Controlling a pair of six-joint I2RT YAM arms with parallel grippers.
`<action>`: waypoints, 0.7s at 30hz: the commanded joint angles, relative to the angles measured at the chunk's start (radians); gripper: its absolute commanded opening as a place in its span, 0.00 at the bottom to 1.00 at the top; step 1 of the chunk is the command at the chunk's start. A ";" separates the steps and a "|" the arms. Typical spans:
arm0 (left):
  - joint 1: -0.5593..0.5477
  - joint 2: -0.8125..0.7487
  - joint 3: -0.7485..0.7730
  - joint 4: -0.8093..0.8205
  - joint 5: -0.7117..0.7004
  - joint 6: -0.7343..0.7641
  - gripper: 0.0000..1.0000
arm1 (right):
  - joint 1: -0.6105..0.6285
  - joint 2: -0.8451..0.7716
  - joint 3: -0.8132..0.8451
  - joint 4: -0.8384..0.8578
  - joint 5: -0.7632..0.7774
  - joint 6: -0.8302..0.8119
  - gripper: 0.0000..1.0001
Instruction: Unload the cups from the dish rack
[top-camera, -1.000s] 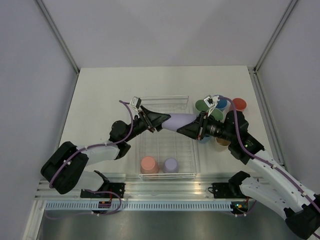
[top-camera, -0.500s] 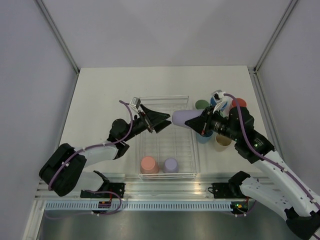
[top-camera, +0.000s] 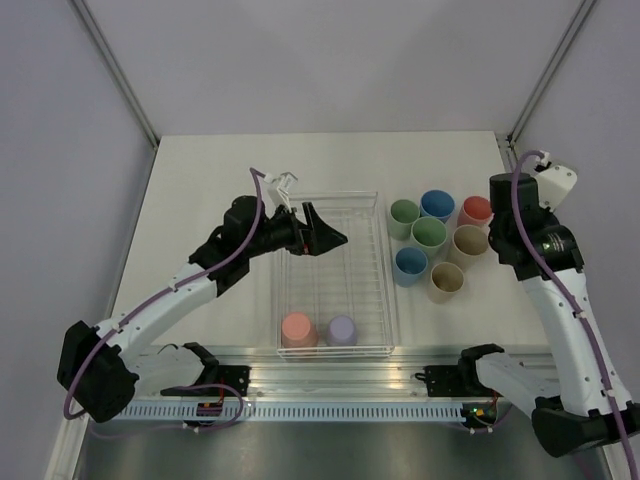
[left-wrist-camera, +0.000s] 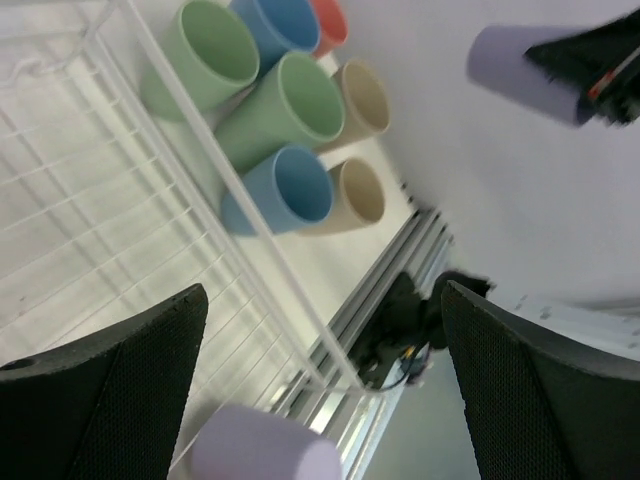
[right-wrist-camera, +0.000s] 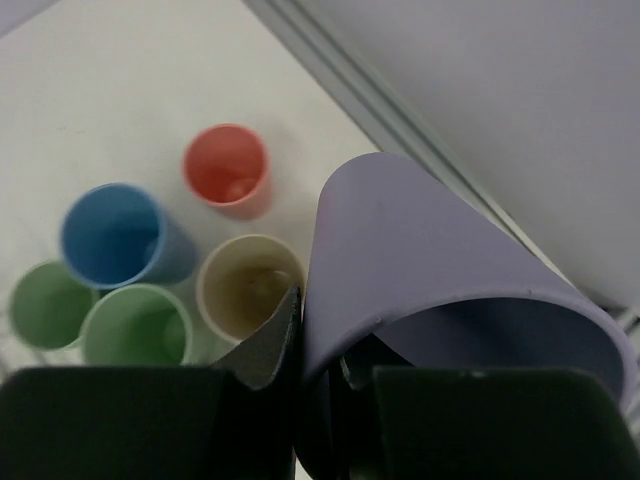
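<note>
The white wire dish rack (top-camera: 335, 197) holds a salmon cup (top-camera: 298, 328) and a lavender cup (top-camera: 342, 330) at its near end. My left gripper (top-camera: 330, 238) hangs open above the rack's middle, with nothing between its fingers (left-wrist-camera: 100, 400). My right gripper (right-wrist-camera: 320, 335) is shut on the wall of another lavender cup (right-wrist-camera: 430, 260), one finger inside it and one outside. It holds the cup tilted, high above the cups on the table. That held cup (left-wrist-camera: 525, 70) also shows in the left wrist view. From above, the right wrist (top-camera: 525, 215) hides it.
Several cups stand upright in a cluster right of the rack: green (top-camera: 404, 212), blue (top-camera: 437, 204), salmon (top-camera: 477, 210), green (top-camera: 429, 233), beige (top-camera: 468, 241), blue (top-camera: 409, 264), beige (top-camera: 446, 281). The table's right edge rail (top-camera: 520, 200) runs just beyond them.
The left gripper opened and let go of the lavender cup. The right gripper closed on the cup and carried it up and to the right, over the cluster.
</note>
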 joint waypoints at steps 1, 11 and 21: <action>-0.045 0.015 0.077 -0.316 0.029 0.281 1.00 | -0.131 -0.019 -0.034 -0.056 0.016 -0.024 0.01; -0.198 0.069 0.146 -0.517 -0.100 0.507 1.00 | -0.454 0.038 -0.377 0.118 -0.573 -0.051 0.01; -0.276 0.121 0.184 -0.601 -0.027 0.614 1.00 | -0.478 0.096 -0.462 0.186 -0.723 -0.079 0.01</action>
